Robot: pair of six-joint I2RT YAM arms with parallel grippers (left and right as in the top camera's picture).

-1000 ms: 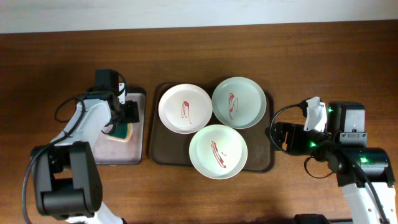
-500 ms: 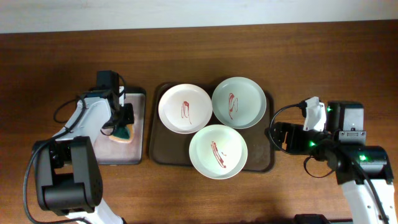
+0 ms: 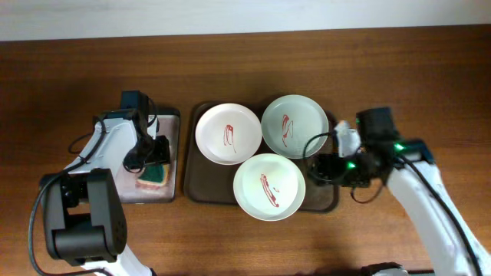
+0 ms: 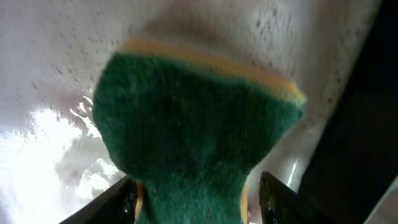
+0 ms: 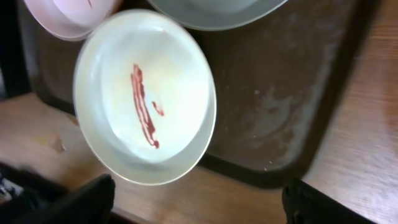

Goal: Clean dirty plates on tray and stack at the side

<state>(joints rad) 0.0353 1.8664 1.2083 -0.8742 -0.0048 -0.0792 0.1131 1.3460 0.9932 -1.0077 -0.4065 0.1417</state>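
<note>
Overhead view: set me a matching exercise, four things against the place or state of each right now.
Things:
1. green-and-yellow sponge
2. whitest round plate
3. dark brown rectangular tray
4. right gripper

Places or states:
A. back left on the brown tray
B. holds three red-smeared plates
C. open, over the brown tray's right end
D. pinched in the left gripper above the small pale tray

Pairs: 1-D, 2-A, 3-B, 4-C

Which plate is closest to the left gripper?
The white back-left plate: it lies by the tray's left edge, toward the left gripper. The greenish back-right plate and front plate sit farther right.
</note>
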